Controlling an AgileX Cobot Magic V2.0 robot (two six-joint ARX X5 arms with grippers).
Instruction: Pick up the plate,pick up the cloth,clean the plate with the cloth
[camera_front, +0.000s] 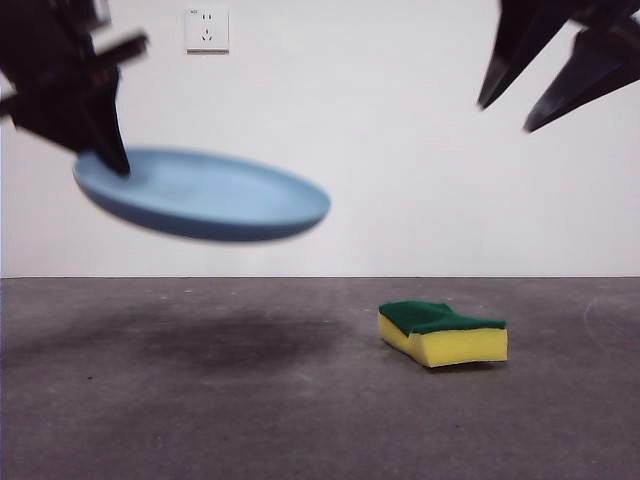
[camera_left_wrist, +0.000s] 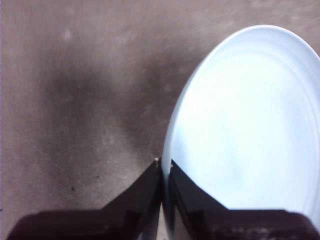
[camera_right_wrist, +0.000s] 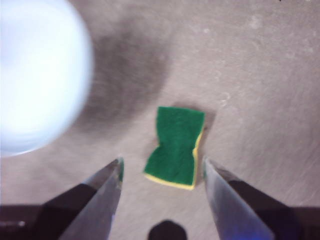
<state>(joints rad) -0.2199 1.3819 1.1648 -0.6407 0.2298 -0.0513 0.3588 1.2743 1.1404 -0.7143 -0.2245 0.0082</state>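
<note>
The light-blue plate (camera_front: 205, 195) hangs tilted in the air at the left of the front view, well above the table. My left gripper (camera_front: 112, 160) is shut on its rim; the left wrist view shows the jaws pinching the plate's (camera_left_wrist: 245, 135) edge, gripper (camera_left_wrist: 164, 167). The cloth is a yellow sponge with a green top (camera_front: 442, 332), lying on the table to the right. My right gripper (camera_front: 505, 112) is open and empty, high at the top right, above the sponge (camera_right_wrist: 176, 146), which lies between its spread jaws, gripper (camera_right_wrist: 162, 167), in the right wrist view.
The grey table (camera_front: 200, 420) carries the plate's dark shadow (camera_front: 230, 340) under it. A white wall with a socket (camera_front: 207, 30) stands behind. The plate also shows blurred in the right wrist view (camera_right_wrist: 35, 75).
</note>
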